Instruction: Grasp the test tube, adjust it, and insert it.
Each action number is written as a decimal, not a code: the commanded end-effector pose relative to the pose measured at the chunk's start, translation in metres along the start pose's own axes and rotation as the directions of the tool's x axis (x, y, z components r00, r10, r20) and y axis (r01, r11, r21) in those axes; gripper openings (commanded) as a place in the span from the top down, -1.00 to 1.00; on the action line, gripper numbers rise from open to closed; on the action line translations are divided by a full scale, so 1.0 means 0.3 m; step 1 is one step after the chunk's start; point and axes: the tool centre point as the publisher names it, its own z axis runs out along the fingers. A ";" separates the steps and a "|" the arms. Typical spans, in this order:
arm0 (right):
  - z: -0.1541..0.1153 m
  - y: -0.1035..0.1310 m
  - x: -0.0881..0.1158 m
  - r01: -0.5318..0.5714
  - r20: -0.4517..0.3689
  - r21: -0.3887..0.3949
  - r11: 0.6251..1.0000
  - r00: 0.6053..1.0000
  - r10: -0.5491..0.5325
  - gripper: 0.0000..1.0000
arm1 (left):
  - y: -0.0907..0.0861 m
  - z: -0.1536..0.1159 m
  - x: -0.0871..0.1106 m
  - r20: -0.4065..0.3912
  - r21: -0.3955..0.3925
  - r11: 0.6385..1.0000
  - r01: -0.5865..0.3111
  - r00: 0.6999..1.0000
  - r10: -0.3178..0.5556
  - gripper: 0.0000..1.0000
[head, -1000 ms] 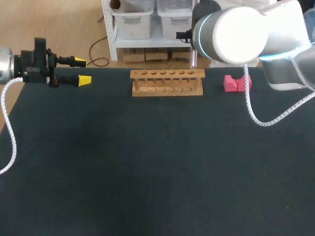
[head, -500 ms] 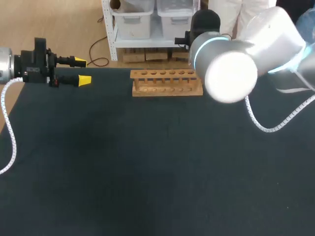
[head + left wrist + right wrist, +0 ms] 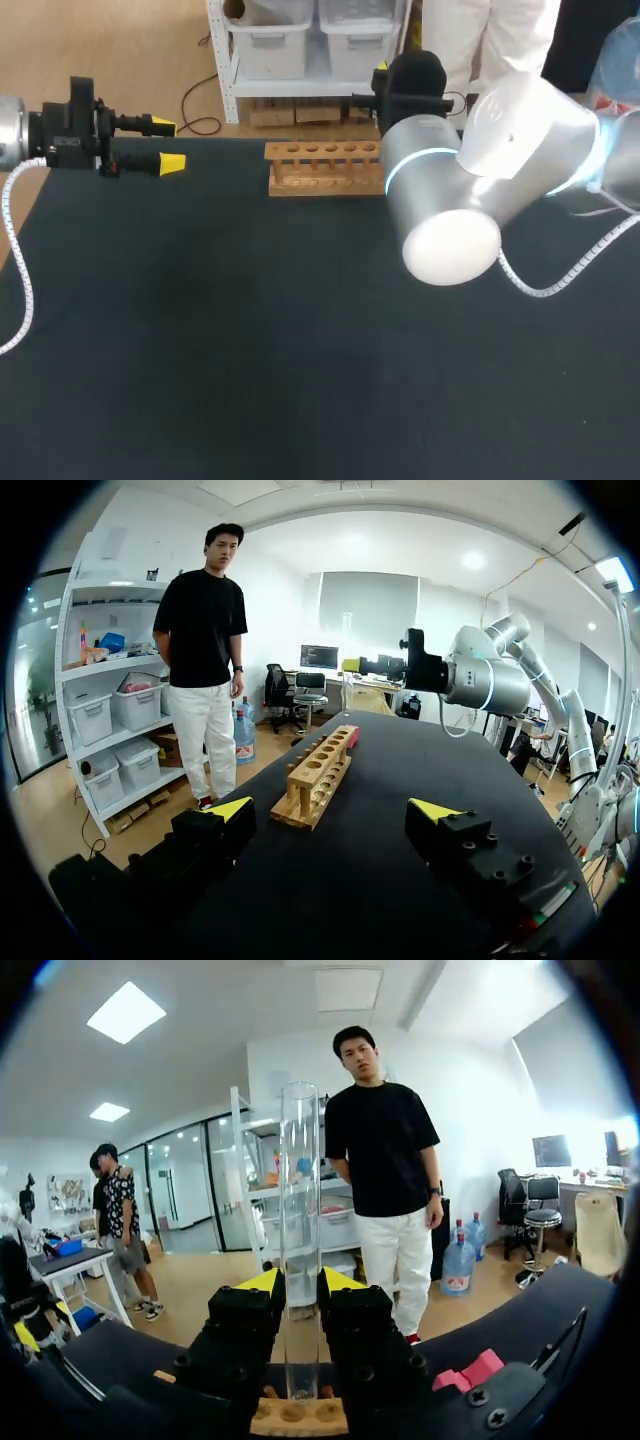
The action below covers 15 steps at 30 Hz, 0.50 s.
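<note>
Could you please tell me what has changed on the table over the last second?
The right arm swung in toward the rack, its elbow now covering the rack's right end and hiding the pink block in the head view. The right gripper holds the test tube upright above the rack. The left gripper, open, and the rack kept their places.
</note>
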 end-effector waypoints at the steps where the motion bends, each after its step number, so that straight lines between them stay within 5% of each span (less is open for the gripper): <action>1: -0.009 -0.037 -0.012 -0.035 0.397 -0.100 0.994 0.915 0.072 1.00 | -0.003 0.000 0.004 0.005 -0.003 1.000 -0.003 1.000 0.003 -1.00; 15: -0.020 -0.010 0.009 0.040 0.399 -0.117 0.992 0.917 0.010 1.00 | -0.003 0.000 0.004 0.005 -0.003 1.000 -0.003 1.000 0.003 -1.00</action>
